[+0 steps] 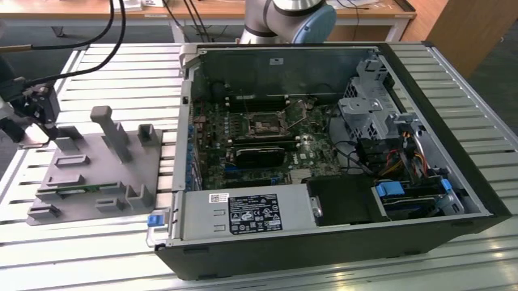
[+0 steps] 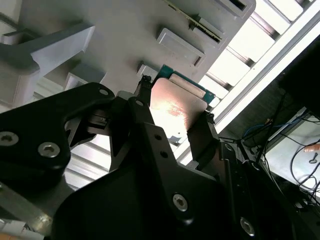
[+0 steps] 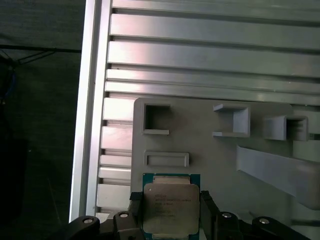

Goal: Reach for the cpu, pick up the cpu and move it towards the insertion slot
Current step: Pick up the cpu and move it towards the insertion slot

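The cpu (image 3: 171, 206) is a small flat square with a silvery metal lid faintly printed on top and a green rim. The hand (image 3: 170, 201) has closed its black fingers (image 3: 135, 212) against two opposite edges. It sits over the grey fixture (image 1: 97, 176) on the table (image 1: 105, 66), well apart from the insertion slot (image 1: 265, 126) inside the open computer case (image 1: 437, 121).

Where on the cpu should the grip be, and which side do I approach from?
Take the cpu by two opposite side edges, coming straight down onto its metal top. It is a thin flat square, level over the grey fixture, so only its rim offers parallel faces. The gripper appears clamped on those edges.
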`<state>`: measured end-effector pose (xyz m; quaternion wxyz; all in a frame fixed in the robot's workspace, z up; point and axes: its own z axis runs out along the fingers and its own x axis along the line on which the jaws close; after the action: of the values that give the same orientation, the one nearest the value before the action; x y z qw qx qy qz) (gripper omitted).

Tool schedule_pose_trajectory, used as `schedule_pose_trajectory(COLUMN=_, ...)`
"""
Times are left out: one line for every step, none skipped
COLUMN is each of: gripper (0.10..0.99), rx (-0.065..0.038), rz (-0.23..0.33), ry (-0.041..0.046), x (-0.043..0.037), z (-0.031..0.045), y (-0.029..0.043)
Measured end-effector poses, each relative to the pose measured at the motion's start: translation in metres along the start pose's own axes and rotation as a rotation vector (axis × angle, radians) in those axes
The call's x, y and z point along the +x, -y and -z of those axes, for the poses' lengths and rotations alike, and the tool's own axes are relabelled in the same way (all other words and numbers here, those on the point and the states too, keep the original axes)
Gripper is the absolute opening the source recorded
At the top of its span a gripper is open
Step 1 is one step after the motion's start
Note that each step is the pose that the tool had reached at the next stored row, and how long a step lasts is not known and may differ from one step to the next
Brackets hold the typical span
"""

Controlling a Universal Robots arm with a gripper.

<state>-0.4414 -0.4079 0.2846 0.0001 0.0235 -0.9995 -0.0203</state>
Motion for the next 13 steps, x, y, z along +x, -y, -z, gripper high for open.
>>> schedule_pose_trajectory(gripper=0.541, rx=0.000, rz=0.000, ry=-0.0001, x=0.0000, z=0.0017, y=-0.0001)
schedule_pose_trajectory(gripper=0.541, rx=0.000, rz=0.000, ry=0.0000, x=0.0000, z=0.0034, y=-0.0002)
schedule_pose_trajectory(gripper=0.541, rx=0.000, rz=0.000, ry=0.0000, x=0.0000, z=0.0050, y=-0.0003)
schedule_pose_trajectory(gripper=0.541, rx=0.000, rz=0.000, ry=-0.0001, x=0.0000, z=0.0065, y=-0.0004)
schedule_pose_trajectory(gripper=0.541, rx=0.001, rz=0.000, ry=-0.0001, x=0.0000, z=0.0077, y=-0.0004)
schedule_pose_trajectory(gripper=0.541, rx=0.001, rz=0.000, ry=0.0000, x=0.0000, z=0.0087, y=-0.0005)
schedule_pose_trajectory(gripper=0.541, rx=0.001, rz=0.000, ry=0.0000, x=0.0000, z=0.0097, y=-0.0005)
schedule_pose_trajectory(gripper=0.541, rx=0.001, rz=0.000, ry=-0.0001, x=0.0000, z=0.0106, y=-0.0005)
schedule_pose_trajectory(gripper=0.541, rx=0.001, rz=0.000, ry=0.0000, x=0.0000, z=0.0112, y=-0.0006)
schedule_pose_trajectory(gripper=0.541, rx=0.001, rz=0.000, ry=-0.0001, x=0.0000, z=0.0118, y=-0.0006)
schedule_pose_trajectory(gripper=0.541, rx=0.001, rz=0.000, ry=-0.0001, x=0.0000, z=0.0124, y=-0.0006)
schedule_pose_trajectory(gripper=0.541, rx=0.001, rz=0.000, ry=0.0000, x=0.0000, z=0.0129, y=-0.0006)
schedule_pose_trajectory(gripper=0.541, rx=0.001, rz=0.000, ry=0.0000, x=0.0000, z=0.0134, y=-0.0007)
